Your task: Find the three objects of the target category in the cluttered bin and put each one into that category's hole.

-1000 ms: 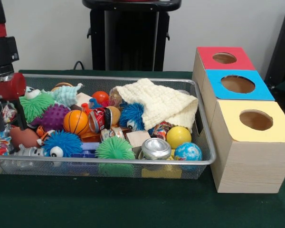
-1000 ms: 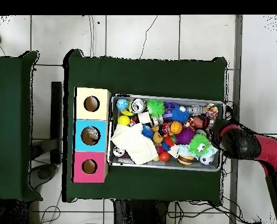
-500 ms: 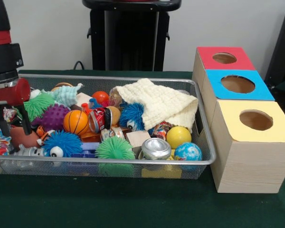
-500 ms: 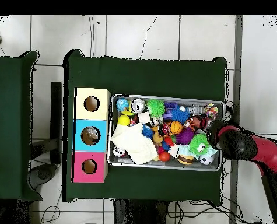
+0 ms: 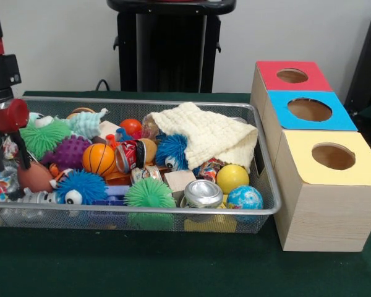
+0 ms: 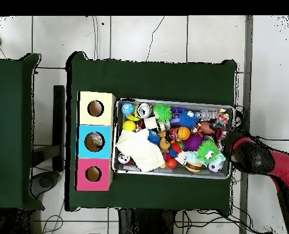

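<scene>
We counted three boxes in a row beside the wire bin (image 5: 260, 213): one red-topped (image 5: 292, 75), one blue-topped (image 5: 310, 110), one yellow-topped (image 5: 331, 157), each with a single round hole facing up. In the bin lay one cream cloth (image 5: 207, 135), two blue fuzzy balls (image 5: 81, 187), two green ones (image 5: 149, 193), one small basketball (image 5: 98, 159) and one silver can (image 5: 203, 193) with its end facing the camera. The gripper (image 5: 3, 164) hung over the bin's end away from the boxes; it was open, not clenched.

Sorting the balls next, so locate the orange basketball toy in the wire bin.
In the front view the orange basketball toy sits left of centre, between the purple spiky ball and the red crushed can.
</scene>
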Action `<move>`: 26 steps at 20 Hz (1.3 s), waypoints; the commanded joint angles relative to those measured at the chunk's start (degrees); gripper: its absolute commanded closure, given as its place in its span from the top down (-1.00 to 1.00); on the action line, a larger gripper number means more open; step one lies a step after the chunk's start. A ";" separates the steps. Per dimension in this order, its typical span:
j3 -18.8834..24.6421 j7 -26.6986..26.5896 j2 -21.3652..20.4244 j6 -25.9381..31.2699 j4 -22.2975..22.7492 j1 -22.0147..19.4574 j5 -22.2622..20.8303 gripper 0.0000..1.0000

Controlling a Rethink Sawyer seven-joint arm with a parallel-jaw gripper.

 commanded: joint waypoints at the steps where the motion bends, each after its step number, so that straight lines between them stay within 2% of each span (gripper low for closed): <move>1: -1.37 -14.78 0.53 1.48 2.49 -2.35 -2.69 1.00; 7: -1.50 -13.73 -0.44 -0.34 5.83 -4.35 -4.01 1.00; 13: -2.78 -11.24 1.41 -3.74 7.12 -4.94 -6.31 1.00; 22: -5.18 -8.34 6.06 -10.31 5.50 -4.10 -10.60 1.00; 26: -5.96 -7.10 6.22 -12.16 5.36 -3.52 -11.54 1.00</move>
